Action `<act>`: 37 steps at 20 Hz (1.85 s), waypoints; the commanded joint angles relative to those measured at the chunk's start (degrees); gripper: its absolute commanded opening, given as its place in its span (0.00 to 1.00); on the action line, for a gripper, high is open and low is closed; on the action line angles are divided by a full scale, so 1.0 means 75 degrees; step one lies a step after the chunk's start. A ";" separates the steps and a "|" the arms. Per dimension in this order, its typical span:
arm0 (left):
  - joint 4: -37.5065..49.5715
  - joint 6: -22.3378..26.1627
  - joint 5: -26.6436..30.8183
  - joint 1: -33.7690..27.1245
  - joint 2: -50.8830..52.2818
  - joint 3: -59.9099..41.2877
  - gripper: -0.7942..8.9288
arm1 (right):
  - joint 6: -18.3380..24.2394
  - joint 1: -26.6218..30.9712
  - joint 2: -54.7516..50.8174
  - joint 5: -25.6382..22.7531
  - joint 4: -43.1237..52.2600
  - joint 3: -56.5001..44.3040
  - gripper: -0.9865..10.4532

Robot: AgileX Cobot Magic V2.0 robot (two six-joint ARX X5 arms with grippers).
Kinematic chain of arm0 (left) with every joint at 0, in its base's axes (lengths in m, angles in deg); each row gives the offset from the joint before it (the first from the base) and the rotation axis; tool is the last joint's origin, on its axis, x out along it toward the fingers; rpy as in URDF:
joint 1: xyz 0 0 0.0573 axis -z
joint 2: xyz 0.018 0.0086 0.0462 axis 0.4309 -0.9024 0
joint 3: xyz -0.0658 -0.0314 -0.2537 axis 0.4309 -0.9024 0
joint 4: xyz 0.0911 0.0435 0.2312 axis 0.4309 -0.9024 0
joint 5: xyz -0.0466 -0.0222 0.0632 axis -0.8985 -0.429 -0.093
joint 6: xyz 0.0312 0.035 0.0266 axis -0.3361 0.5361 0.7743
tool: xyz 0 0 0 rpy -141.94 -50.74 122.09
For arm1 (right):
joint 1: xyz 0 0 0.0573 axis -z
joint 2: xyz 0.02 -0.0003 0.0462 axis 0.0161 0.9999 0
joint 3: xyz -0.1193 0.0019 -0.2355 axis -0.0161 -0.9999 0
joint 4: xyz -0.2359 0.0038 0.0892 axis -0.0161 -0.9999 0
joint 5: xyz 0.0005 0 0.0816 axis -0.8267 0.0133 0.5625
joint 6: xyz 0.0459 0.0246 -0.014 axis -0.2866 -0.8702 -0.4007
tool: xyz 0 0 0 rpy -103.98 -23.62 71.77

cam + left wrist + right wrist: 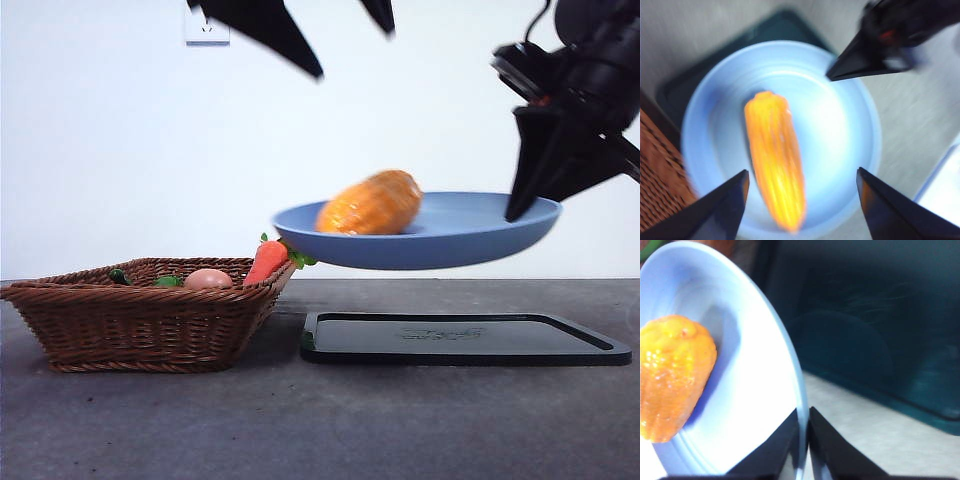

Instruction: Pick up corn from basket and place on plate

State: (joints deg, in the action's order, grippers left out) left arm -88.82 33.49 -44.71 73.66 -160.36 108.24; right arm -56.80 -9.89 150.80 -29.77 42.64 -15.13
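Note:
The corn (370,203), a stubby orange-yellow cob, lies on the light-blue plate (450,240), which hangs level in the air above the black tray. My right gripper (520,205) is shut on the plate's right rim; its wrist view shows the jaws (804,412) pinching the plate's edge (755,365) beside the corn (672,375). My left gripper (350,45) is open, high above the plate. In its wrist view its jaws (801,171) stand wide apart over the corn (775,160) and the plate (840,130), touching neither.
The wicker basket (140,320) stands at the left on the table, holding a carrot (267,262) with green leaves, a pinkish-tan round item (207,279) and some green pieces. The flat black tray (460,338) lies directly below the raised plate.

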 commanded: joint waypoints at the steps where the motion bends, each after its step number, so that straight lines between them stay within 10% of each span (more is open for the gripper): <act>1: 0.0064 0.0076 0.0035 0.0020 0.0446 0.0204 0.44 | -0.0055 0.0350 0.0393 0.0038 0.0242 0.0163 0.09; 21: -0.0160 0.0047 0.0038 0.0020 0.2025 0.0204 0.44 | -0.0507 0.1294 0.3153 0.0443 0.2090 0.0854 0.09; 26: -0.0163 0.0076 0.0038 0.0020 0.2025 0.0204 0.44 | -0.0507 0.1294 0.3147 0.0490 0.1792 0.0854 0.27; 37: -0.0539 0.0361 0.0443 -0.0096 0.2025 0.0204 0.44 | 0.0210 0.1288 0.0035 0.0519 -0.0128 0.0903 0.27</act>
State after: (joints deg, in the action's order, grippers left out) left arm -93.30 35.30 -41.67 72.74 -144.84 108.30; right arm -57.57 0.07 151.19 -25.94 42.08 -9.38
